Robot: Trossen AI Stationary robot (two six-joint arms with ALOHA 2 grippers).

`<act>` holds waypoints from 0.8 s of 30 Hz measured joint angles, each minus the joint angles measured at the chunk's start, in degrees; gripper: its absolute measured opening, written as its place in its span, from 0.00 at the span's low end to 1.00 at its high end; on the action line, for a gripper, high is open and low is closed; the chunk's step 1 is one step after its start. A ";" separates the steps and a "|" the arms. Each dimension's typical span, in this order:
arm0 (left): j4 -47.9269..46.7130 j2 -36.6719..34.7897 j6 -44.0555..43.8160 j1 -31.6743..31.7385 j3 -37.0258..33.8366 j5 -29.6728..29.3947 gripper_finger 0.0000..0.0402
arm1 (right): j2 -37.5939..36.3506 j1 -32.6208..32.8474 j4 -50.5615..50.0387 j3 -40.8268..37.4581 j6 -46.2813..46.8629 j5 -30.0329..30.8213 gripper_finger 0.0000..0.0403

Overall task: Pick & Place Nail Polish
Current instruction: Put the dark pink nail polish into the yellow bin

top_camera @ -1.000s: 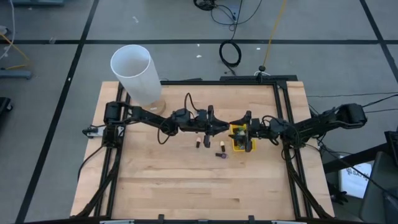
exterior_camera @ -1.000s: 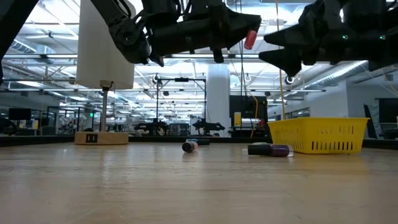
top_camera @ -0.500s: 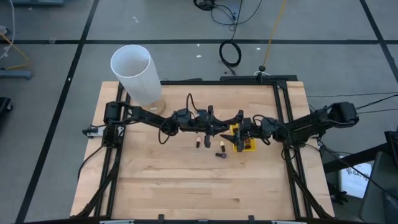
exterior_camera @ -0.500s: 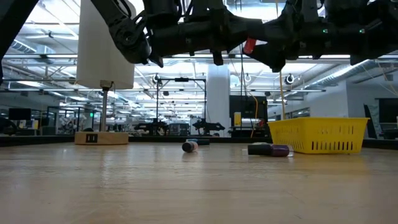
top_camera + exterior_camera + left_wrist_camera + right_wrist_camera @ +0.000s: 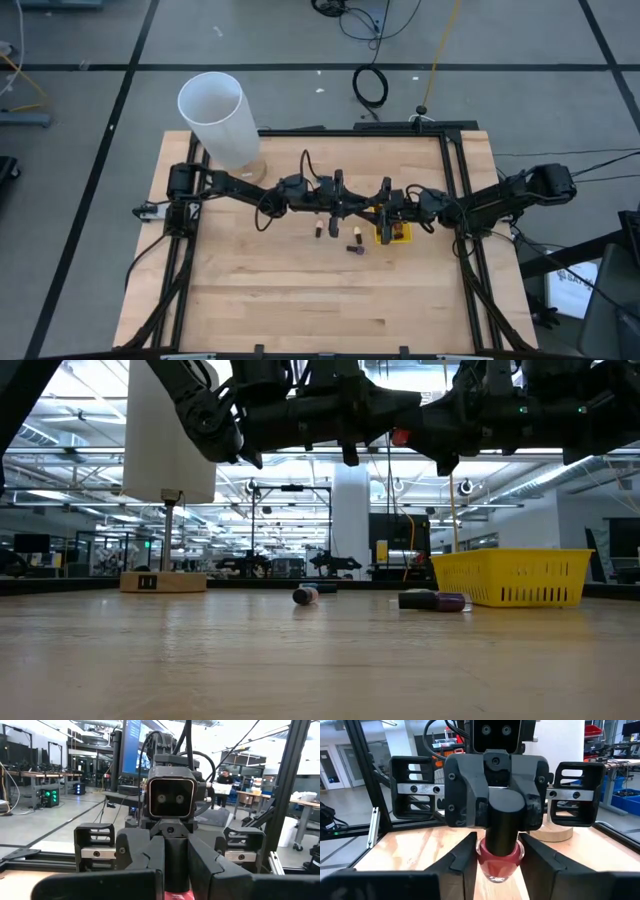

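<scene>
A red nail polish bottle (image 5: 500,862) with a dark cap hangs in the air above the table's middle, between my two grippers, which meet tip to tip. It also shows as a red spot (image 5: 400,436) in the low view. My left gripper (image 5: 360,208) reaches in from the table's left and is shut on the bottle. My right gripper (image 5: 376,212) comes from the right, its fingers closed in on the bottle. A purple bottle (image 5: 435,601) and another small bottle (image 5: 306,595) lie on their sides on the wood. My left gripper pinches the bottle's dark cap (image 5: 505,822) between its two fingers, coming level from the table's left. The red body sticks out below the fingers, clear of the table. My right gripper has the red glass body (image 5: 490,865) between its two fingers (image 5: 465,865), below the cap. It comes level from the table's right, facing the left gripper.
The yellow square bin (image 5: 392,234) stands just below and right of the meeting point, also seen as a yellow basket (image 5: 515,578). The big white cylinder (image 5: 218,118) stands at the far left corner. Loose bottles (image 5: 355,250) lie near the middle.
My right gripper has moved from above the yellow bin toward the table's left, up to my left gripper, and its wide-open fingers have closed in on the red bottle's body. My left gripper has kept still with the bottle.
</scene>
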 joint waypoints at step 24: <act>-17.73 -4.99 -0.39 -1.00 0.17 -15.87 0.81 | -11.95 -0.15 -25.44 0.02 4.22 0.17 0.27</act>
